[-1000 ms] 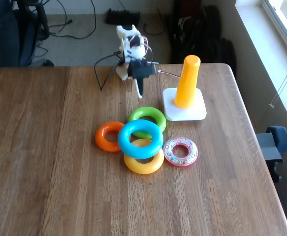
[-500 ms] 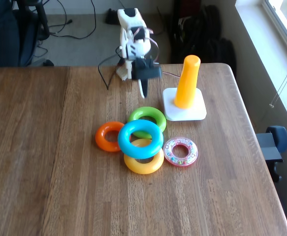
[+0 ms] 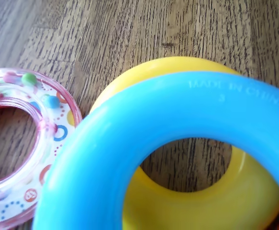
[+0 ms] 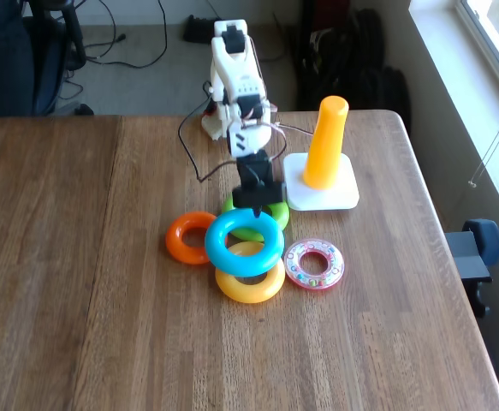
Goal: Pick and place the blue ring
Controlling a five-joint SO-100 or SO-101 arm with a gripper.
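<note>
The blue ring is glossy cyan and lies tilted on top of the yellow ring, the orange ring and the green ring. In the fixed view my gripper points down at the blue ring's far edge, over the green ring. Its black fingers are too dark to show whether they are apart. Very close in the wrist view are the blue ring and the yellow ring beneath it.
A clear pink ring with beads lies right of the pile. An orange cone peg stands on a white base at the back right. The table's right edge is near. Cables trail behind the arm.
The arm has stretched forward from the back of the table, and the gripper has come down from near its base to the blue ring's far edge. The rings have not moved.
</note>
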